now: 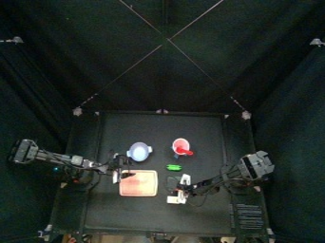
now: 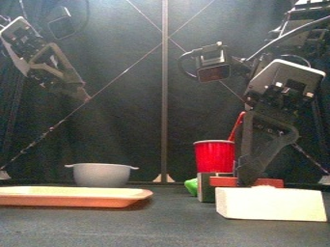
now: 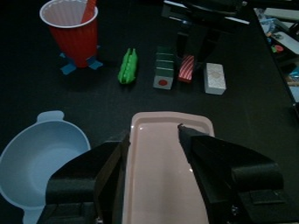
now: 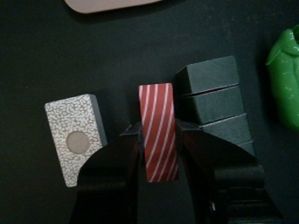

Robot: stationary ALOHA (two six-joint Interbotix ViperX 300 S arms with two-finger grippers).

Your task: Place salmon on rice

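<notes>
Right wrist view: the right claw [image 4: 160,149] is seen straddling the red-and-white striped salmon block [image 4: 159,131], jaws narrowed to its sides, though firm contact cannot be confirmed. Just beside it lie the white speckled rice block [image 4: 73,129] and a dark block [image 4: 218,103]; a slip or a nudged neighbour could be caused by an off-centre squeeze. Farther off, the green piece [image 4: 282,74] is seen. From the left wrist, the left claw [image 3: 160,175] is held wide over the pink tray [image 3: 163,157], near the pale bowl [image 3: 41,157], the red cup [image 3: 73,26] beyond on the tabletop [image 3: 233,105].
</notes>
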